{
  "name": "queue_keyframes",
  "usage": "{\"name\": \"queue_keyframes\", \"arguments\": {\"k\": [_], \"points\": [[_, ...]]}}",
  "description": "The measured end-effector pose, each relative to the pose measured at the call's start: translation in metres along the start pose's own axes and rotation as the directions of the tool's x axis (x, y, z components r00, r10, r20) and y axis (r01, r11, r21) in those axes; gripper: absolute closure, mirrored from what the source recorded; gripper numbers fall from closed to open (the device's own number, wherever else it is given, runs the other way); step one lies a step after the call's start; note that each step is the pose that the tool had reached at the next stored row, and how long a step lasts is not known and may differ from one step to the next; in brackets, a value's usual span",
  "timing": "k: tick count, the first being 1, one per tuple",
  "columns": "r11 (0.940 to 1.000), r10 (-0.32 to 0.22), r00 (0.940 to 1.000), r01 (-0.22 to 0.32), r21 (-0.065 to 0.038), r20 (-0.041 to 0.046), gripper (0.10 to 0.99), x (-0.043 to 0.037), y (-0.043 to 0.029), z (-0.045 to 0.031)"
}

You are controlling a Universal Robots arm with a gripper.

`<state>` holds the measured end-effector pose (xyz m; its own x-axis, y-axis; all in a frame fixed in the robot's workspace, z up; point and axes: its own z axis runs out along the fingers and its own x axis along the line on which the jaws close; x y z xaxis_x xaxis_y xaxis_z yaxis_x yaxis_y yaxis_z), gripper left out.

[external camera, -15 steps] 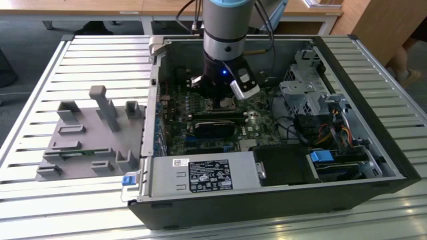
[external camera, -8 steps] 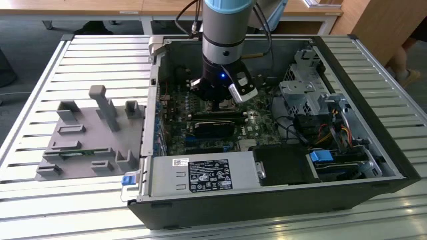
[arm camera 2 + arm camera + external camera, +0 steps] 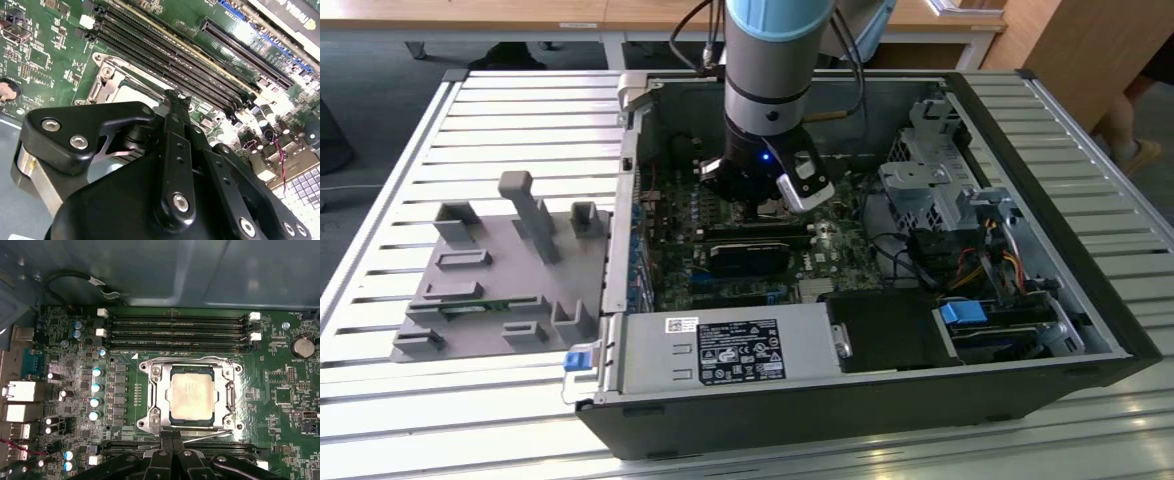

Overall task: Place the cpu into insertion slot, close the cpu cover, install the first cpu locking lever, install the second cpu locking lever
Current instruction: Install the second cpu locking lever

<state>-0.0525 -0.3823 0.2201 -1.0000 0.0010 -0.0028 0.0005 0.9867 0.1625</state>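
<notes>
cpu point(image 3: 190, 397): flat pale silver-grey square seated in the insertion slot point(image 3: 171, 416) on the green board | cpu cover point(image 3: 154, 396): thin shiny metal frame, closed flat around it | gripper point(image 3: 172, 454): matte black fingers point(image 3: 176, 107) pressed together, holding nothing, tips at the socket's near edge | exterior view: arm reaching into the open computer case point(image 3: 1067, 300) on the slatted table point(image 3: 400, 400)

A slatted metal worktop point(image 3: 400, 400) of pale, ribbed aluminium profiles spans the exterior view, catching bright daylight in glossy streaks. Behind it stands a wooden desk point(image 3: 520, 15) on white legs, over a grey floor point(image 3: 374, 70). A wooden cabinet panel point(image 3: 1081, 60) rises at the exterior view's right, beside a person's leg point(image 3: 1127, 125).
</notes>
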Motion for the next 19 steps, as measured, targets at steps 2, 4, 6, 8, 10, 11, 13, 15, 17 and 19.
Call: {"name": "queue_keyframes", "arguments": {"k": [2,4,6,8,10,11,13,15,17,19], "points": [[1.0,0.0,1.0,0.0,-0.001,0.0002,0.98,0.0007,0.0,0.0001],[1.0,0.0,1.0,0.0,-0.001,0.0002,0.98,0.0018,0.0,0.0003],[1.0,0.0,1.0,0.0,-0.001,0.0001,0.98,0.0026,-0.0001,0.0003],[1.0,0.0,1.0,0.0,-0.001,0.0001,0.98,0.003,-0.0001,0.0003],[1.0,0.0,1.0,0.0,-0.001,0.0,0.98,0.003,-0.0001,0.0003],[1.0,0.0,1.0,0.0,-0.003,-0.0001,0.98,0.0031,-0.0005,0.0004],[1.0,0.0,1.0,0.0,-0.007,0.0001,0.98,0.0031,-0.0023,0.0003],[0.9999,0.0,1.0,0.0,-0.016,0.0002,0.98,0.0031,-0.006,-0.0001],[0.9996,0.0,1.0,0.0,-0.028,0.0,0.98,0.0035,-0.0086,-0.0006],[0.9995,0.0,1.0,0.0,-0.032,0.0002,0.98,0.0038,-0.0105,-0.0009]]}}
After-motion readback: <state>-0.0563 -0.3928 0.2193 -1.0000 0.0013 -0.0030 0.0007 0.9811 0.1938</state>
